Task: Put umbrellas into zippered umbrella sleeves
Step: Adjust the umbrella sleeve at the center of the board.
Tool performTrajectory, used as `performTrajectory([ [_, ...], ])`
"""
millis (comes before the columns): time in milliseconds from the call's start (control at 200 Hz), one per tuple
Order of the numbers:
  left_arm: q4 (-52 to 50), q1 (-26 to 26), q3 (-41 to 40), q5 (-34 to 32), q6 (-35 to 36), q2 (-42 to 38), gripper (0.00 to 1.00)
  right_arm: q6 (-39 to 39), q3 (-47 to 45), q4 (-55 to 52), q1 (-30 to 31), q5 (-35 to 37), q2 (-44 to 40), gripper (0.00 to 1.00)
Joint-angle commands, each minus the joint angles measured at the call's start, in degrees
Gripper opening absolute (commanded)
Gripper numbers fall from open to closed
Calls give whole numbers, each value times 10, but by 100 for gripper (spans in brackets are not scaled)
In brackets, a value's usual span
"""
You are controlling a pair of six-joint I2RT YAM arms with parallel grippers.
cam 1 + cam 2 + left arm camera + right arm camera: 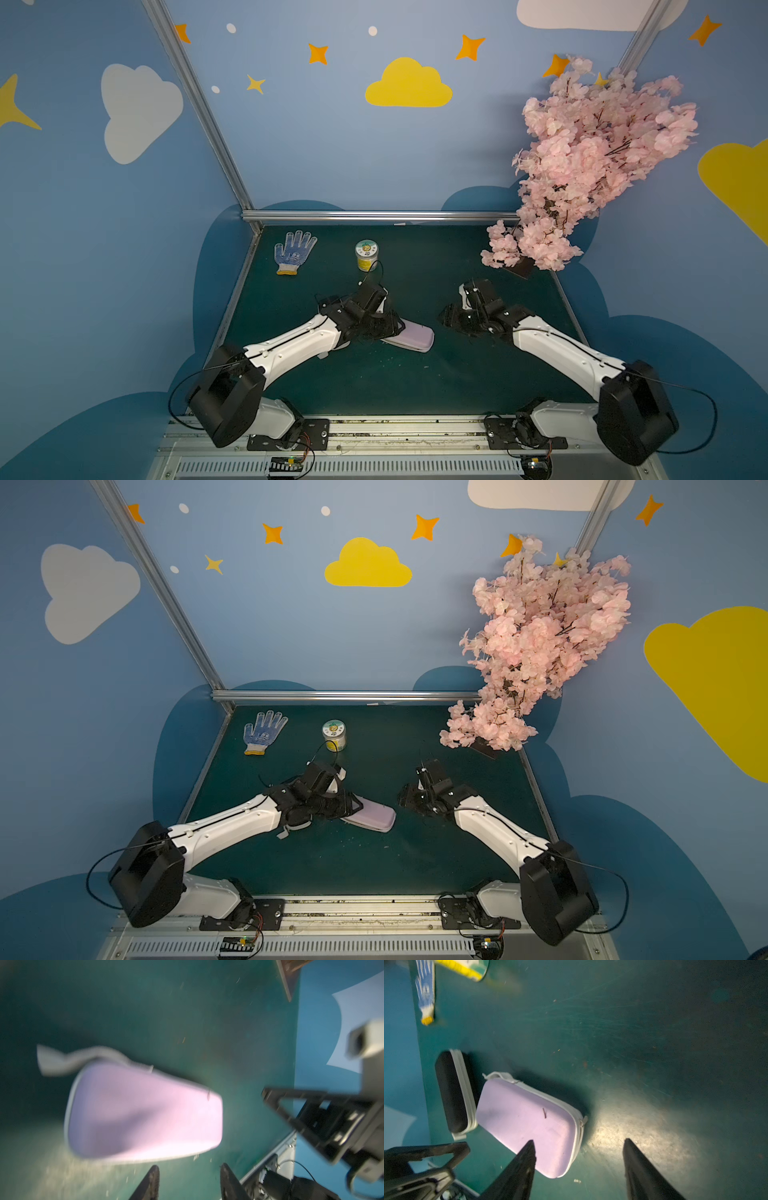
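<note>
A lilac zippered umbrella sleeve [413, 338] [374, 817] lies shut and flat on the green mat, with a grey pull strap [54, 1061] at one end. In the right wrist view a black sleeve [450, 1093], also shut, stands on its edge beside the lilac sleeve [529, 1124]; my left arm covers it in both top views. No umbrellas are in view. My left gripper [392, 326] [188, 1167] hovers over the lilac sleeve's left end, open and holding nothing. My right gripper [446, 318] [578, 1140] is open too, just right of the sleeve.
A blue-dotted white glove [294, 251] and a small lidded jar [366, 254] sit at the back of the mat. A pink blossom branch [582, 166] overhangs the back right corner. An aluminium rail [374, 215] bounds the far edge.
</note>
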Motion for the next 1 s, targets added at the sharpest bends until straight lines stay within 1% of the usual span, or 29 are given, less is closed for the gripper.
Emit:
performTrajectory([
  [0, 13, -14, -8, 25, -57, 6, 49, -160, 65, -81, -7, -110, 82, 60],
  [65, 22, -30, 17, 20, -56, 36, 47, -160, 87, -60, -11, -157, 125, 58],
  [175, 24, -50, 51, 17, -52, 77, 41, -111, 87, -5, -11, -199, 154, 59],
  [230, 28, -52, 49, 14, -53, 83, 37, -92, 84, 2, -11, -199, 163, 59],
  [320, 38, -52, 38, 16, -59, 94, 30, -59, 72, 6, -2, -197, 169, 55],
  [430, 15, -42, 33, 12, -50, 93, 25, 5, 37, 45, 24, -198, 154, 52],
  [461, 1, -35, 31, -10, -46, 89, 23, 21, 32, 48, 33, -193, 150, 52],
  [536, -14, -15, 19, -20, -36, 78, 22, 55, 25, 53, 56, -172, 138, 51],
  [616, -19, 0, 7, -15, -34, 70, 21, 91, 17, 69, 78, -159, 128, 51],
  [696, -15, -1, 7, -10, -36, 62, 21, 114, 14, 85, 99, -158, 130, 51],
  [751, 0, -8, 5, -4, -41, 58, 21, 105, 18, 74, 99, -153, 130, 51],
  [821, 17, -19, 0, 4, -48, 55, 21, 65, 19, 48, 88, -134, 108, 53],
  [931, 38, -20, -16, 4, -55, 48, 21, -37, 6, -7, 86, -75, 41, 57],
  [991, 46, -19, -19, 4, -53, 50, 19, -93, -17, -16, 89, -67, 17, 58],
])
